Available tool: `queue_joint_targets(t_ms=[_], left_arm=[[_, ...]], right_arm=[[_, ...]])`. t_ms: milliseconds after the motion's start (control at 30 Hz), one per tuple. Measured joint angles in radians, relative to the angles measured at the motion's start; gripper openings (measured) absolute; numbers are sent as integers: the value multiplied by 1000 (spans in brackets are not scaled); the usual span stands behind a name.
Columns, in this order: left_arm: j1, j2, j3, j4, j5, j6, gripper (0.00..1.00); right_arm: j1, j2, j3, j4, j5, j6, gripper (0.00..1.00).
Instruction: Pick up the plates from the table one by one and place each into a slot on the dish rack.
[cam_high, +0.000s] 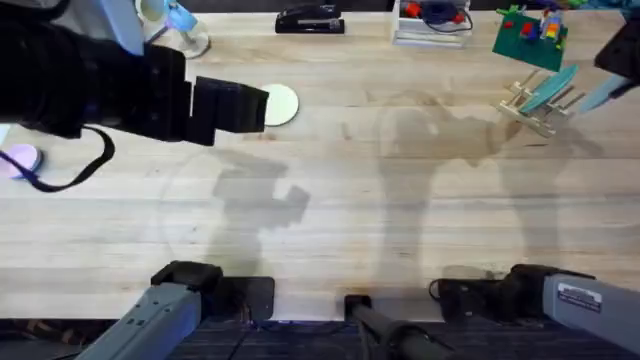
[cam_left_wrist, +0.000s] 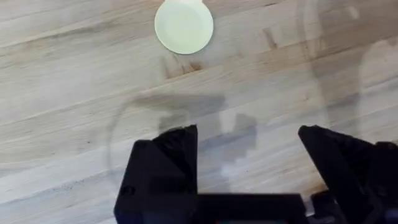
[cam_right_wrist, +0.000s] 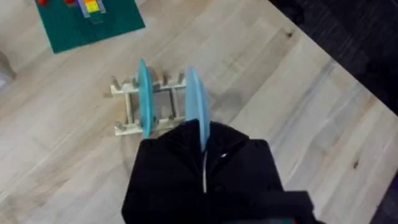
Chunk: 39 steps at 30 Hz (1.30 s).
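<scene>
The worktop (cam_high: 400, 200) is a wide run of pale wooden planks with clear grain, crossed by soft shadows of the arms. The left arm rises from its base at the lower left and reaches across close under the overhead camera, showing large and dark, with a black cable looping beneath it. Its left claw (cam_left_wrist: 249, 146) hangs over bare wood with its black fingers (cam_left_wrist: 171, 155) spread wide and nothing between them. The right arm stretches from the lower right base to the far right corner, where the right claw (cam_right_wrist: 203, 149) grips a light blue plate (cam_right_wrist: 194, 102) on edge, fingers closed on its rim, just beside the dish rack (cam_right_wrist: 127, 112).

The rack stands tilted on the worktop near a green toy-brick board (cam_high: 528, 35) carrying coloured bricks. A second light blue plate (cam_right_wrist: 143, 96) already stands upright in a slot between the pale pegs. The held plate is next to it, at the rack's near end; whether it sits in a slot I cannot tell.

The cream-yellow plate (cam_left_wrist: 184, 26) lies flat on the worktop, ahead of the left claw and well apart from the rack.

Along the far edge sits a black stapler (cam_high: 309, 20), and a purple tape roll (cam_high: 20, 158) lies at the left edge. A white label on the right arm's base carries writing too small to read.
</scene>
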Motion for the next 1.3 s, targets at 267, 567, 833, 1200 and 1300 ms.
queue_joint_targets(t_ms=[267, 567, 833, 1200, 1300], left_arm=[[0, 0, 0, 0, 0, 0, 993], [0, 0, 0, 0, 0, 0, 993], [0, 0, 0, 0, 0, 0, 993], [0, 0, 0, 0, 0, 0, 993], [0, 0, 0, 0, 0, 0, 993]], right_arm=[[-1, 58, 0, 67, -3, 0, 29], [-12, 119, 0, 117, -10, 17, 29], [-12, 155, 0, 162, -23, 44, 29], [-12, 182, 0, 190, -29, 61, 29], [-12, 188, 0, 202, -29, 62, 29]])
